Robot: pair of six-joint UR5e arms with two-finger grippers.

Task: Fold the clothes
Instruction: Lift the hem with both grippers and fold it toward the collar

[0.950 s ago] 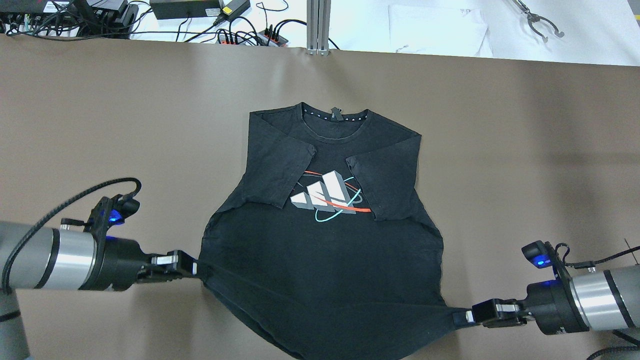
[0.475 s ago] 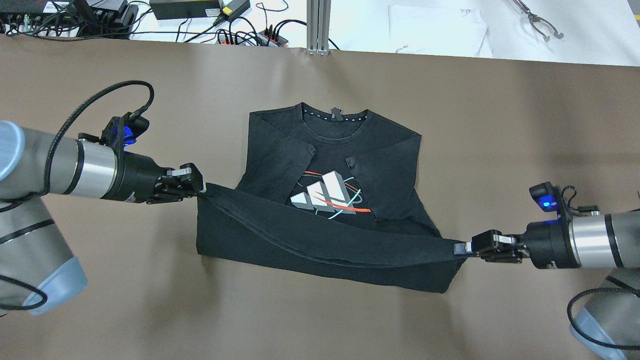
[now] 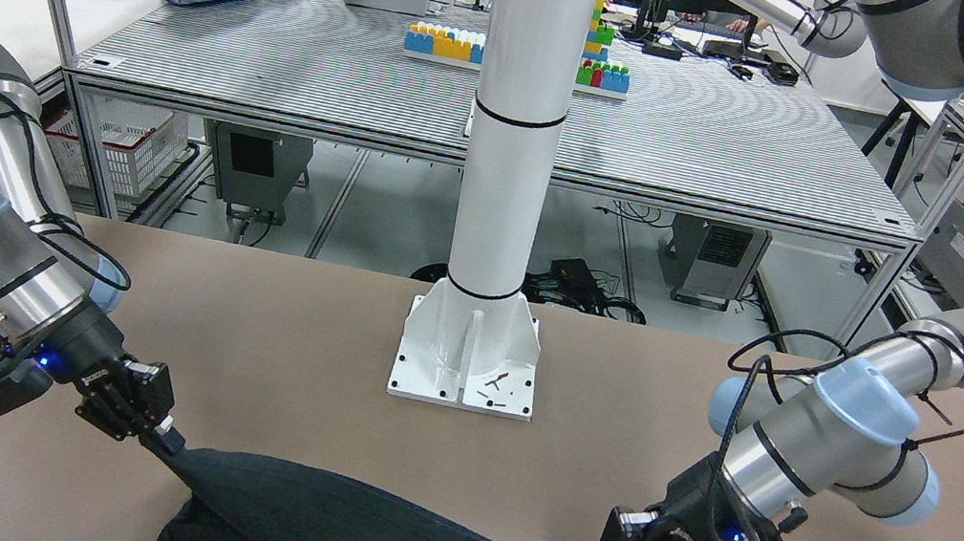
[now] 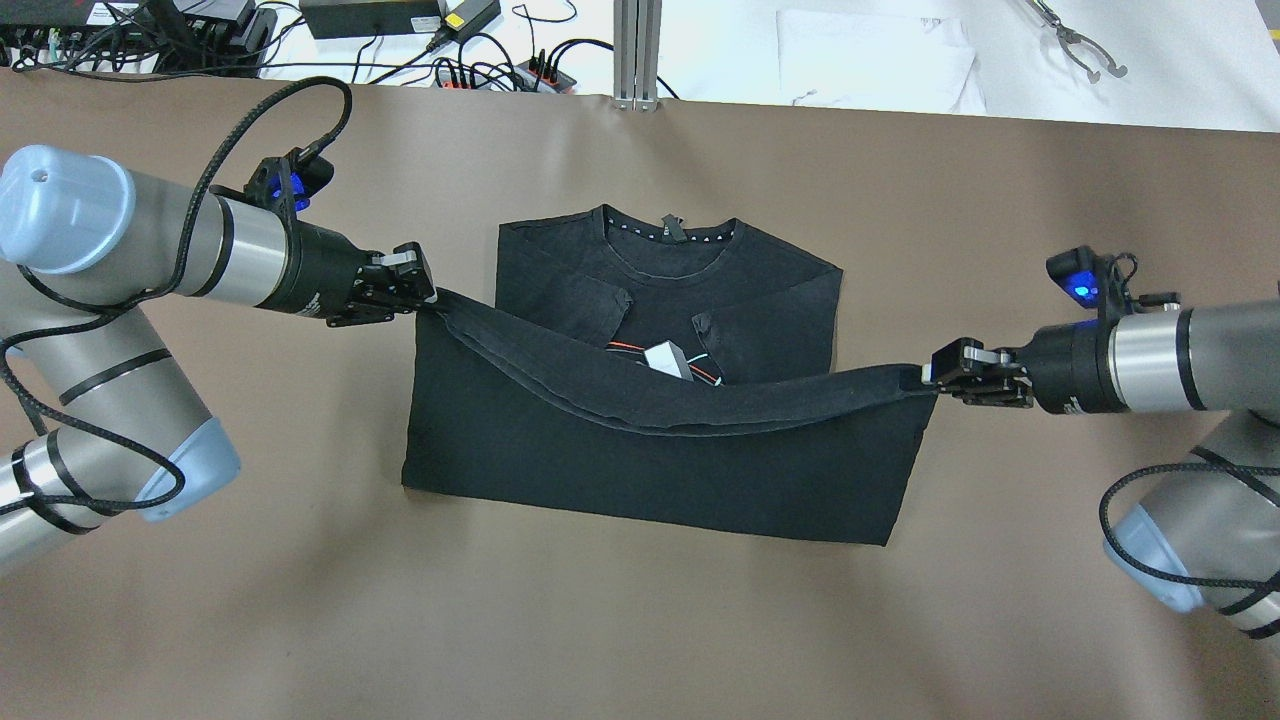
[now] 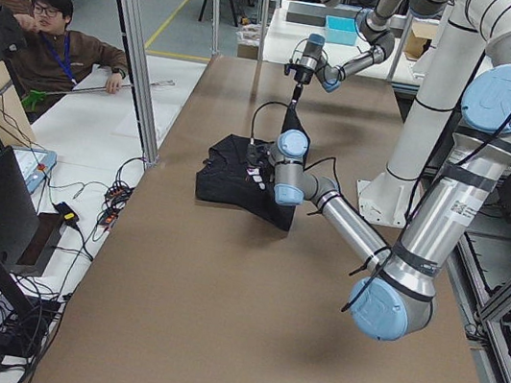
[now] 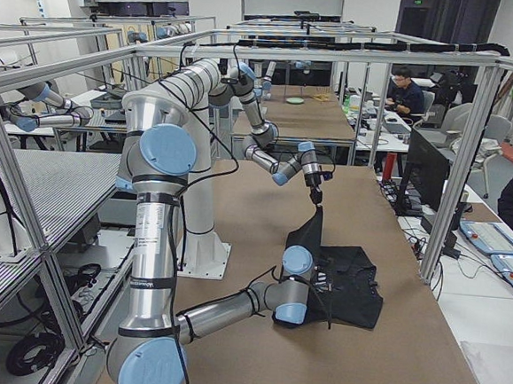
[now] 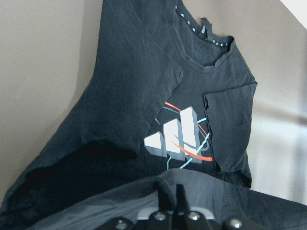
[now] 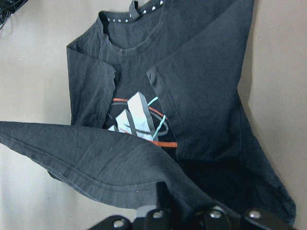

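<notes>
Brown table; left end effector, right end effector carried shirt hem forward.

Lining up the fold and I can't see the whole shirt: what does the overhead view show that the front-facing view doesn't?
Only overhead: the shirt's full outline, with its collar, the folded-in sleeves and a sliver of the print above the held hem.
Only front-facing: the white post behind the shirt; the frame edge cuts off the shirt's near part, collar included.
Both: the left tool and right tool shut on the hem's two corners, with the hem stretched between them.
</notes>
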